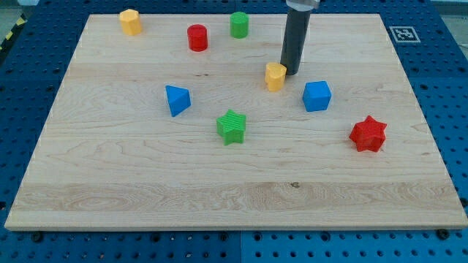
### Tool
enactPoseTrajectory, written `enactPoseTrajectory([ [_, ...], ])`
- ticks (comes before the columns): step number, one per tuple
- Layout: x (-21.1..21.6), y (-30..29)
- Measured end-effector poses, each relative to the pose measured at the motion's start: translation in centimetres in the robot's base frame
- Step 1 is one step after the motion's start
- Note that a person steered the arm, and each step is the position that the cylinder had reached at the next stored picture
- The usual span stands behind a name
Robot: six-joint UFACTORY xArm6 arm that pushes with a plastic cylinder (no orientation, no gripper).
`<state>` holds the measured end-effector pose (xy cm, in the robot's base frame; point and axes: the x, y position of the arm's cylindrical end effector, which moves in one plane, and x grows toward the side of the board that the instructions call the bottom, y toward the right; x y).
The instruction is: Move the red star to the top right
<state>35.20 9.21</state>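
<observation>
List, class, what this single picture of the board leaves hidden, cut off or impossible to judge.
1. My tip stands just right of the small yellow block; whether they touch cannot be told from this angle.
2. The rod's upper part and the arm are cut off by the view's top edge.
3. The back faces of the red star and every other block are hidden by the blocks themselves.
4. The blue surface around the board is cut off by the view's side edges.

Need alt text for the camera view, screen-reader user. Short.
A dark rod's tip rests on a wooden board, right beside a small yellow block; the red star sits apart, lower at the view's right. Also scattered: blue cube, green star, blue wedge-like block, red cylinder, green cylinder, another yellow block.
</observation>
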Motion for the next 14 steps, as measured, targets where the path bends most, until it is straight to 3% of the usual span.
enactPoseTrajectory([
  [2, 1.4, 0.3],
  [4, 6.1, 0.3],
  [6, 15.2, 0.8],
  [7, 15.6, 0.8],
  [9, 15.8, 10.7],
  [13, 17.9, 11.7],
  [14, 18.1, 15.9],
])
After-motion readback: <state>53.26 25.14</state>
